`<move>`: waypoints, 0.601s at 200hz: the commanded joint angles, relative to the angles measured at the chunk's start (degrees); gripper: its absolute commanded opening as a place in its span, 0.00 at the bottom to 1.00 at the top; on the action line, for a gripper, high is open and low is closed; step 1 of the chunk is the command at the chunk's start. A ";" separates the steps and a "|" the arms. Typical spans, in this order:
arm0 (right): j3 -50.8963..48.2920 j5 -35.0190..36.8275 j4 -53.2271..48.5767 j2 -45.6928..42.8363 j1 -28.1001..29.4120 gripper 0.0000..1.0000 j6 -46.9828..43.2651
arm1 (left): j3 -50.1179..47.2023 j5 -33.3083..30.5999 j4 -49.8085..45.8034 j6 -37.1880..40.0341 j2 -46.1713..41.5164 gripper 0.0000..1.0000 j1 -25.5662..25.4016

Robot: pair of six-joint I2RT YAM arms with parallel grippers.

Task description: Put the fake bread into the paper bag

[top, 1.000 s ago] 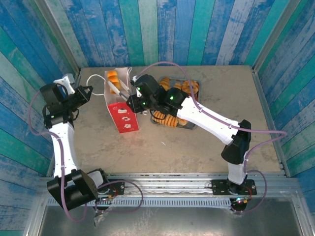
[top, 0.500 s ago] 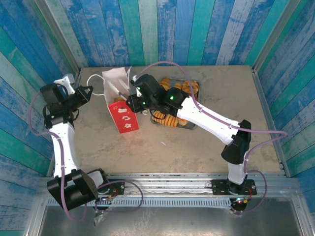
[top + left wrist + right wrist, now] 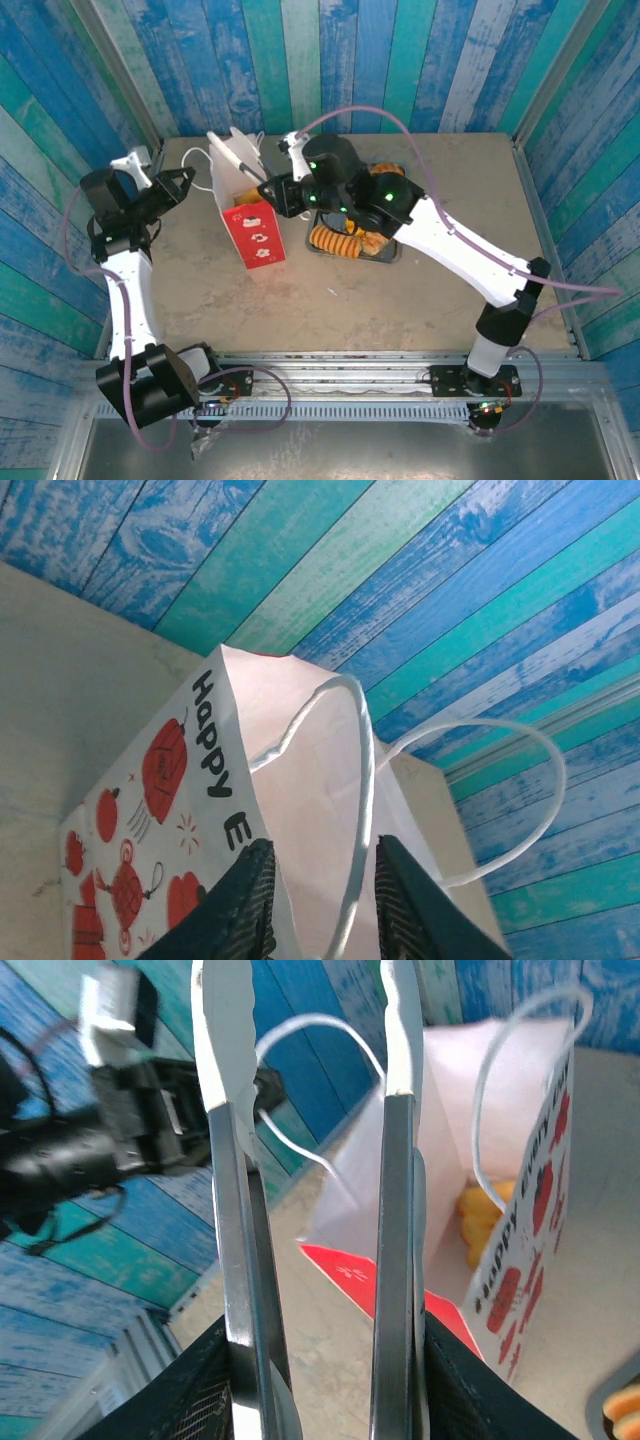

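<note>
The left gripper [image 3: 322, 905], at the bottom centre of its wrist view, stands partly open, and the white cord handle [image 3: 362, 780] of the paper bag [image 3: 200, 810] runs between its fingers. The right gripper [image 3: 320, 1385] clamps a pair of tongs [image 3: 232, 1180], their blades apart and empty, above the open bag. Some fake bread [image 3: 478, 1222] lies inside the bag. More rests on the metal tray [image 3: 390, 256], right of the bag.

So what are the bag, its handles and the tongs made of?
The bag looks like matte white paper, creased and red-printed. Its handles: stiff white cord. The tongs: shiny brushed metal arms, with white tips, probably plastic or silicone.
</note>
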 commanded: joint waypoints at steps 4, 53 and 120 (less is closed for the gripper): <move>2.86 0.35 0.66 -4.98 -0.62 0.44 -3.18 | 0.77 0.99 3.59 -2.95 -1.80 0.50 0.11; -2.83 6.42 -4.43 -14.58 -3.61 0.44 -4.53 | 0.92 -6.57 4.11 -4.91 -4.98 0.85 0.17; -22.45 3.72 -9.21 -26.10 -18.13 0.44 -0.66 | -4.55 -16.19 3.21 -2.97 -9.18 0.94 0.14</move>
